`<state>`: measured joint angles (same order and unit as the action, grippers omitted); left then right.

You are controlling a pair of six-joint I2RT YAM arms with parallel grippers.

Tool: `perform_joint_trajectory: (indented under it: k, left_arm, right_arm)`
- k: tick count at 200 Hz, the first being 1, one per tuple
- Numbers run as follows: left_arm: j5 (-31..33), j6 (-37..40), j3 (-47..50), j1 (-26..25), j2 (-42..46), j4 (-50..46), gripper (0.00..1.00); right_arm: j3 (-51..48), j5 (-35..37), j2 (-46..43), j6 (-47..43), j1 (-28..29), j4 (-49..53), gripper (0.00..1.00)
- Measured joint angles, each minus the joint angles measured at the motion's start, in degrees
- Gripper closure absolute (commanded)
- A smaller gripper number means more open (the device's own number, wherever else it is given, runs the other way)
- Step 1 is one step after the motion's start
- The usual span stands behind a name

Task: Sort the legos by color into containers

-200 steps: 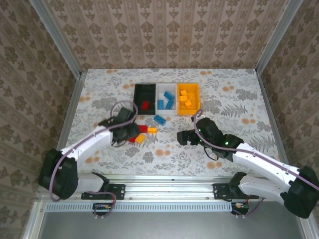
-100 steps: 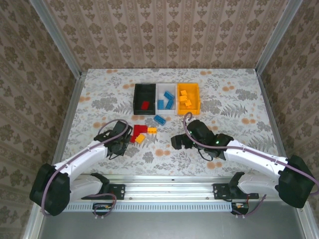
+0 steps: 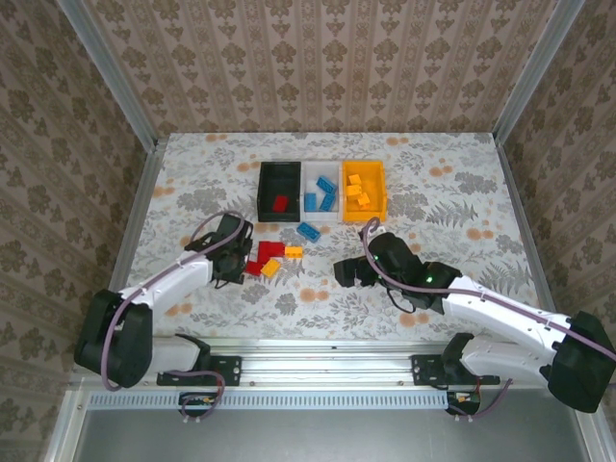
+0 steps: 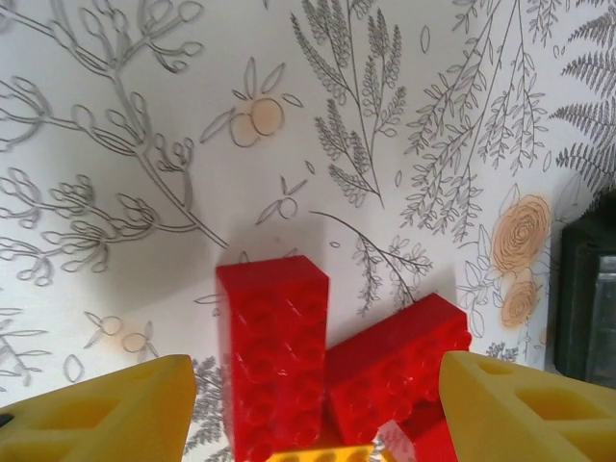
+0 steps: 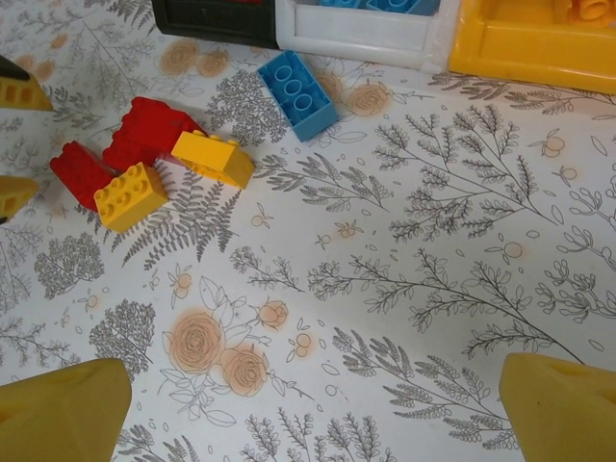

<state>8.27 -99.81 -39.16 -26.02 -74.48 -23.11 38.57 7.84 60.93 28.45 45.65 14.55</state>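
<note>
On our left, the left gripper (image 4: pixel 316 364) hangs low over the flowered table (image 4: pixel 144 144) with its jaws apart. Between its yellow fingertips (image 4: pixel 106 409) lie two red legos that touch each other: a straight red brick (image 4: pixel 274 356) nearer the left tip and a slanted red brick (image 4: pixel 399 361) nearer the right tip. A gap shows between the left tip and the straight brick, but we cannot tell whether the right tip touches the slanted one. Neither is lifted; both sit flat on the table. Out past the right fingertip stands the black bin (image 4: pixel 587 298).

From above we see the three containers in a row ahead of both grippers. The black bin holds a single red lego (image 3: pixel 280 203), the white bin (image 3: pixel 320 218) holds blue legos (image 3: pixel 324 192), and the yellow bin (image 3: pixel 381 192) holds orange-yellow legos (image 3: pixel 356 191).

On our right, the right gripper (image 5: pixel 313 385) has its jaws spread wide, with bare table between the tips. Ahead of the jaws and off toward the left tip lies the loose cluster, a studded yellow brick (image 5: pixel 130 195) and a tipped yellow brick (image 5: pixel 214 157) against the red ones. Farther ahead lies a loose blue brick (image 5: pixel 296 93), just short of the white bin's wall.
</note>
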Motion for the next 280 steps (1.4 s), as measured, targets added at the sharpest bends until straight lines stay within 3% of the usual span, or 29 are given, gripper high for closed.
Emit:
perform_joint_trajectory:
  k: [66,97,157,280]
  left_arm:
    - [-3.0,0.4,-0.6,1.4,-5.4,1.2,0.38]
    - [-3.7,0.6,-0.6,1.4,-7.4,3.1,0.5]
    - [-4.9,1.2,-0.4,1.9,-9.0,4.2,0.58]
    - [-2.3,6.8,3.8,2.7,3.0,4.7,0.65]
  right_arm:
    - [-0.5,1.9,-1.9,-0.1,0.0,0.7,0.0]
    - [-0.8,2.2,-1.9,-0.1,0.0,0.7,0.0]
    - [-0.8,2.5,-2.1,-0.1,0.0,0.9,0.0]
    - [-0.8,2.6,-2.1,-0.1,0.0,0.9,0.0]
